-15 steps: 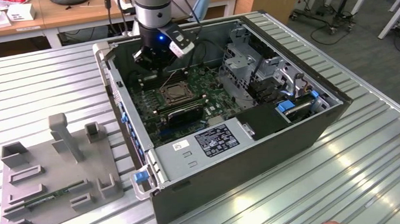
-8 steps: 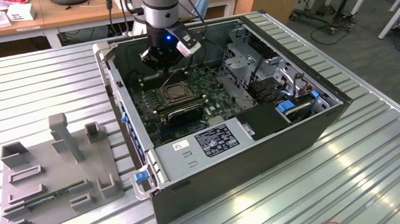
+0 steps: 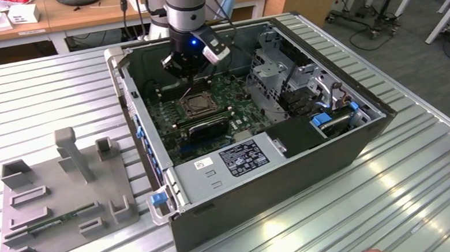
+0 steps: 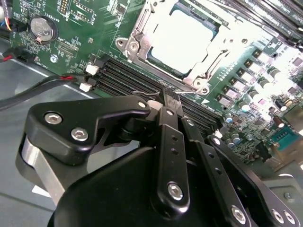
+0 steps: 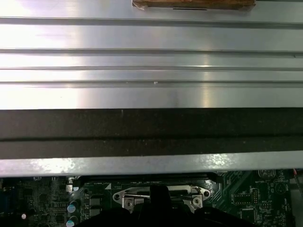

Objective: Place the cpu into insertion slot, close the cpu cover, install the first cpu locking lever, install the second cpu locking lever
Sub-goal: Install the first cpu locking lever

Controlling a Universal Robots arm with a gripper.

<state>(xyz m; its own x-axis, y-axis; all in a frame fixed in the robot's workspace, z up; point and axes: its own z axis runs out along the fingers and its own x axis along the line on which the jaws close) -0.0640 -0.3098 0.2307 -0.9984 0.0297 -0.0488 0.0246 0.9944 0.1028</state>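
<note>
Here, the gripper [image 4: 171, 97], fully closed, hovers beside cpu [image 4: 182, 38] framed by cpu cover [image 4: 141, 27].

Counted inventory, by kind:

- one computer case [image 3: 289, 180]
- one green motherboard [image 4: 80, 52]
- one cpu [image 4: 182, 38]
- one cpu cover [image 4: 140, 28]
- one coin cell battery [image 4: 41, 27]
- one claw [image 3: 188, 76] with two fingers [image 4: 166, 113]
- one grey fixture plate [image 3: 59, 192]
- one tall upright post [image 3: 72, 154]
- one slatted metal table [image 3: 38, 95]

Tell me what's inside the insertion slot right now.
The cpu sits in the insertion slot, its pale metal top showing through the window of the cpu cover. The slot's contacts under the cpu are covered, so they cannot be seen.
</note>
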